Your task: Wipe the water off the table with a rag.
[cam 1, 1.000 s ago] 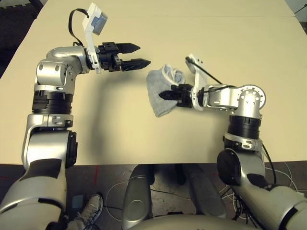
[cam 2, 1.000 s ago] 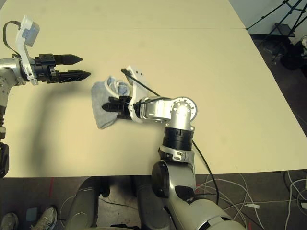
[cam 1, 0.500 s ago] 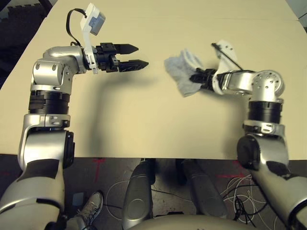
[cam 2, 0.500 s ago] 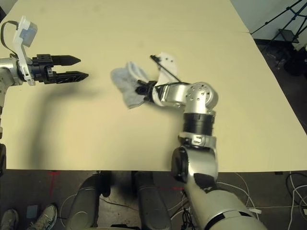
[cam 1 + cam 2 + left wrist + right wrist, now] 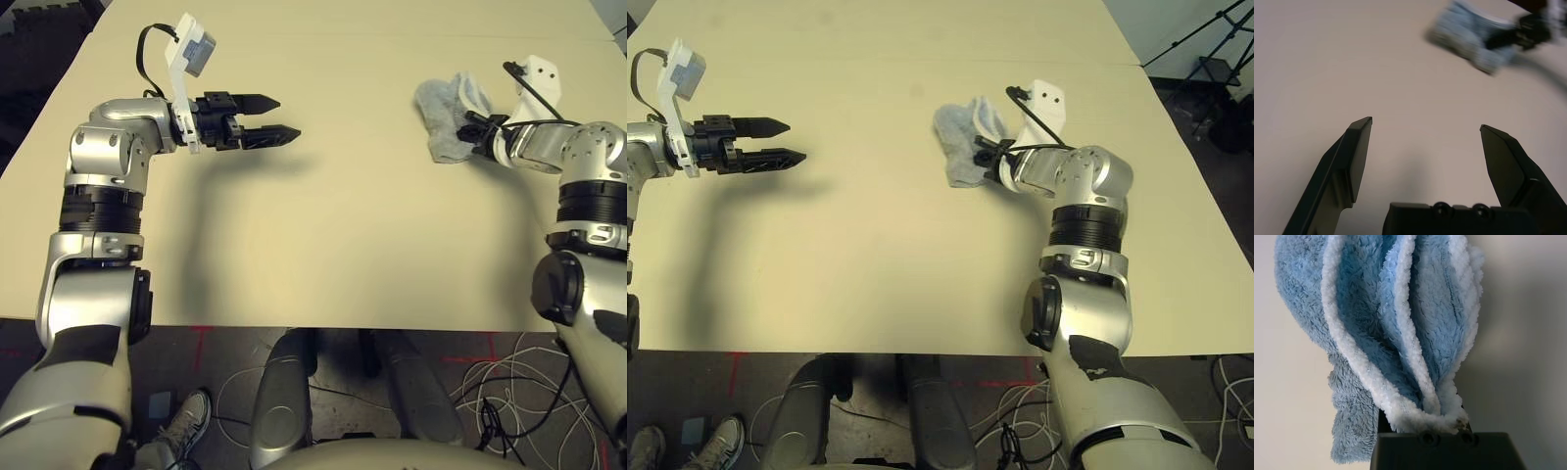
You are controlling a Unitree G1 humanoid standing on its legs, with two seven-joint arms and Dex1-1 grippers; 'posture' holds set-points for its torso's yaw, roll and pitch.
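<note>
Rag (image 5: 443, 117) bunched between right pincer's (image 5: 475, 134) clamped fingers; left pincer (image 5: 290, 118) apart, empty.

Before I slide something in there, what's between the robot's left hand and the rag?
Just bare table between the left hand and the rag, as the left eye view shows.

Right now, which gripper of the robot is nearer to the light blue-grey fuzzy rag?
The right one: the right black gripper grips the rag; the left black gripper is open, well away to its left.
</note>
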